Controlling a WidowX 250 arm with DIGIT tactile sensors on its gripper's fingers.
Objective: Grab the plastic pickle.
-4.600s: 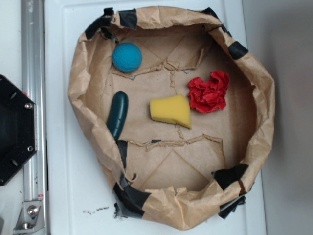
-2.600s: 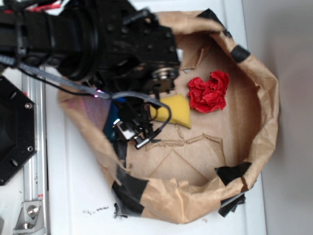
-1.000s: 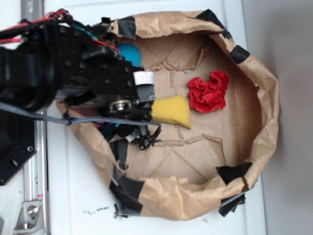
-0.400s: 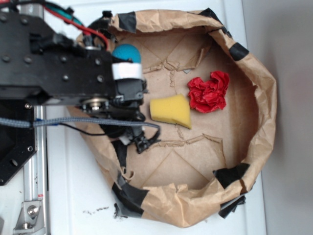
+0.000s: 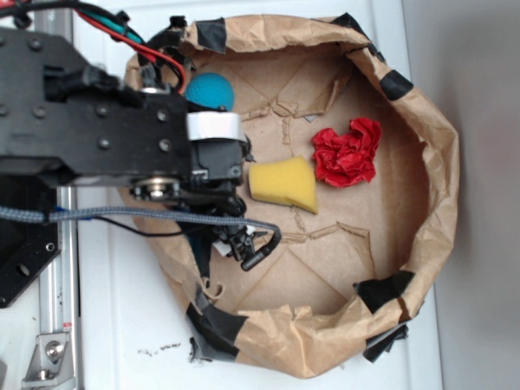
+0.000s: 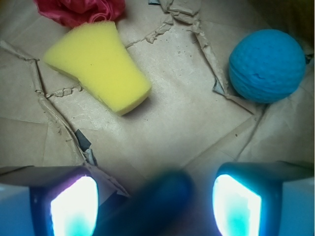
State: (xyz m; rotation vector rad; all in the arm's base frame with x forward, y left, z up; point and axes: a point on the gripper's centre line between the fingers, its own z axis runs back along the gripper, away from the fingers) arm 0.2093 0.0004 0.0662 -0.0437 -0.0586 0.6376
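The gripper (image 6: 155, 204) hangs wide open, holding nothing, straddling the dark green glossy plastic pickle (image 6: 152, 204) near the brown paper tray's (image 5: 439, 162) left wall. Approach looks finished; next, lower slightly and close.

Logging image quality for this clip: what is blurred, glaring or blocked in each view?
Wrist view: the plastic pickle between the finger pads is a dark, out-of-focus blur; the pads glow blown-out; the yellow sponge and blue ball are sharp. Exterior view: evenly lit, but the arm hides the pickle.
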